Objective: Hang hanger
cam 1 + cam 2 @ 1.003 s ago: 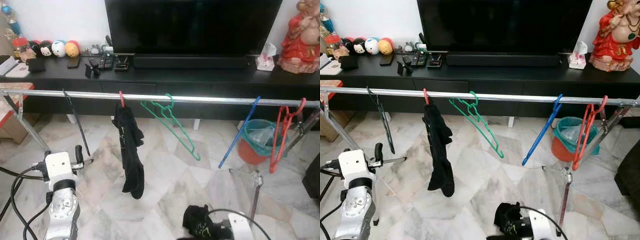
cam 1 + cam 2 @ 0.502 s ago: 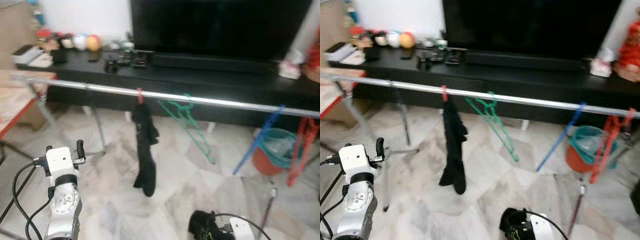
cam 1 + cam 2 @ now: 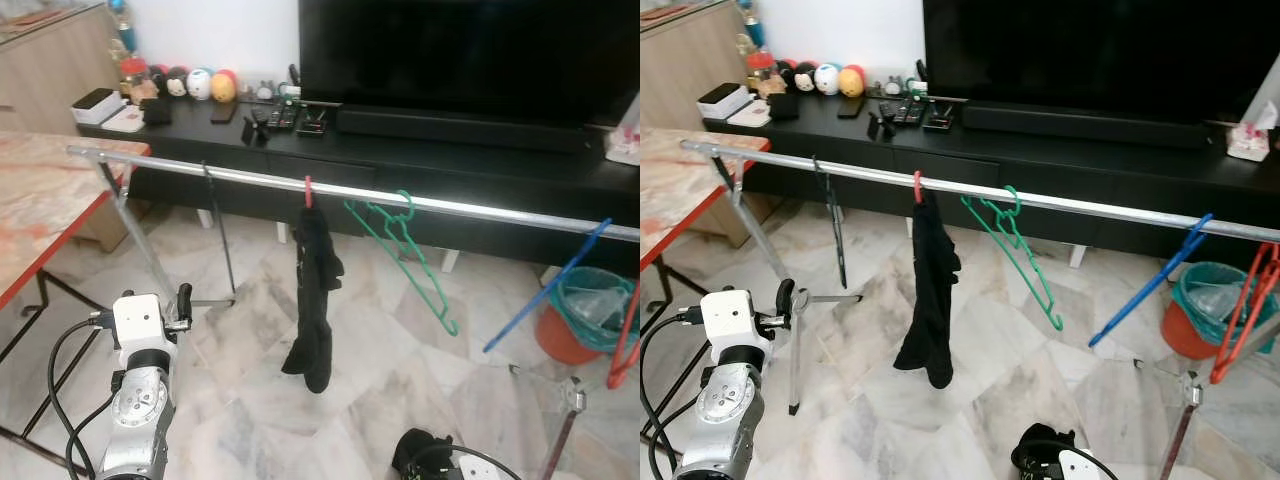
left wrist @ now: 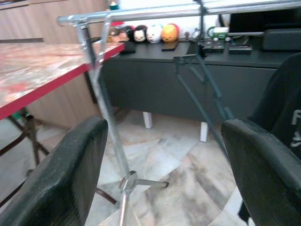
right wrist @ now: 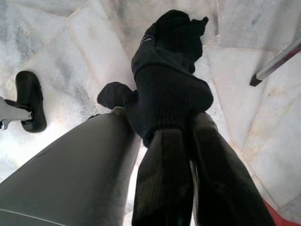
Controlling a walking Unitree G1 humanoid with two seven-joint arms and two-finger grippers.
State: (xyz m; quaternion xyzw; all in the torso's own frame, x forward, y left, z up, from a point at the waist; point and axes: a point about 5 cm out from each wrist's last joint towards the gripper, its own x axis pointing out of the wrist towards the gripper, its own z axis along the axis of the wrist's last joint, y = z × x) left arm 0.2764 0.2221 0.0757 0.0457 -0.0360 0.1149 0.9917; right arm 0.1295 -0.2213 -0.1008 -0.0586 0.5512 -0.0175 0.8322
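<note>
Black hanger [image 3: 219,227] back on rail [image 3: 250,177]

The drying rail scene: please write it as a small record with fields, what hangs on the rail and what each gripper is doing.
rail: silver drying rail standing across the room before the TV console
on rail, robot's left to right: black hanger; black garment on a red hanger; green hanger; blue hanger; red hanger
left gripper: open, empty, pointing toward the rail's leg
right gripper: low near the floor, shut on a dark cloth
floor: marble tiles
</note>
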